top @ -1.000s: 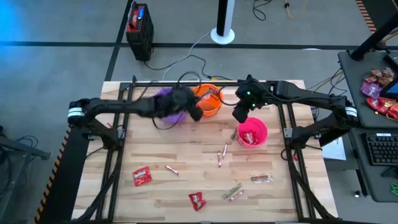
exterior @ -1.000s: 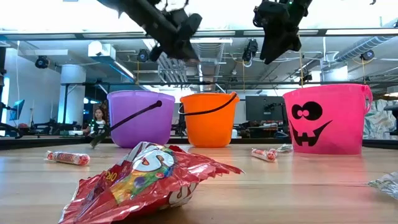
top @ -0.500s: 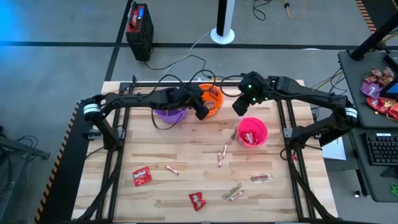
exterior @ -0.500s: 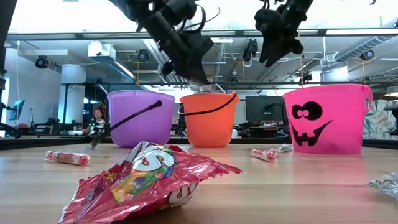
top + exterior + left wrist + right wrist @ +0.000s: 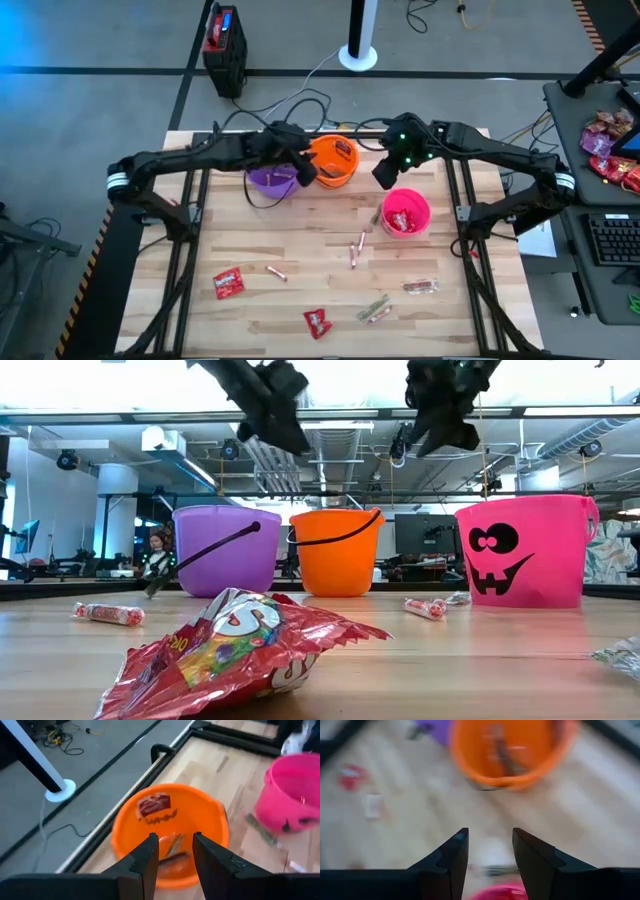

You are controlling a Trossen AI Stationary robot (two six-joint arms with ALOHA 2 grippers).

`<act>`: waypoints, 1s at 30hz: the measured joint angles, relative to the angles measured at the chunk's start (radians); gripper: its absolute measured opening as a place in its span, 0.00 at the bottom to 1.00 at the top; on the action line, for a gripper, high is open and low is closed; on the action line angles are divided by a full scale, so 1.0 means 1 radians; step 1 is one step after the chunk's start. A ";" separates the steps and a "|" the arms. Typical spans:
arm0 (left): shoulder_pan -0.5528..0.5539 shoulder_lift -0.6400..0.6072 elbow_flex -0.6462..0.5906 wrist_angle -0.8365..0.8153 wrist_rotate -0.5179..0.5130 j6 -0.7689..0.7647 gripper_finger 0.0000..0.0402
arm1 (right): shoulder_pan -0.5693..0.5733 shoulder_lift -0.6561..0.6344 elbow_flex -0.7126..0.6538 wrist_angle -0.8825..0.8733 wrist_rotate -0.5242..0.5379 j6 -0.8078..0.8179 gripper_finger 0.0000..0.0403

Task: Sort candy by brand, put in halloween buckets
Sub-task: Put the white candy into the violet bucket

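Hovering above the orange bucket (image 5: 334,160), the left tool (image 5: 303,170) hangs with its two fingers apart and nothing between them; its wrist camera looks at a slant into the pail, where a red packet (image 5: 154,805) lies against the wall and a couple of dark bars (image 5: 172,851) rest on the bottom. The right tool (image 5: 383,176) sits in the air between the orange bucket and the pink bucket (image 5: 405,212), its fingers also parted and empty.

All three pails stand upright near the far side of the tabletop (image 5: 300,250): the purple bucket (image 5: 272,180) beside the orange one, the pink one set apart toward the right arm's side, its painted face turned to the near edge in the low view.

Loose candy is scattered over the nearer half. A red packet (image 5: 228,283) lies flat toward the left arm's side, with a thin stick (image 5: 277,272) just beside it, its long axis slanting a little across the boards. Two sticks (image 5: 356,248) lie near the middle, running roughly from far edge to near edge. Another red packet (image 5: 317,322) sits close to the near edge, a pale stick pair (image 5: 375,309) slants diagonally next to it, and a brownish bar (image 5: 420,287) lies crosswise.
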 joint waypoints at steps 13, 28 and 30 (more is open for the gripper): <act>0.048 -0.122 -0.021 -0.066 0.010 0.183 0.25 | 0.271 0.182 0.062 0.049 -0.258 0.355 0.32; 0.053 -0.241 -0.022 -0.088 0.095 0.188 0.25 | 0.560 0.481 0.162 -0.018 -0.014 0.788 0.33; 0.052 -0.263 -0.022 -0.078 0.095 0.198 0.25 | 0.568 0.515 0.162 -0.036 0.023 0.790 0.35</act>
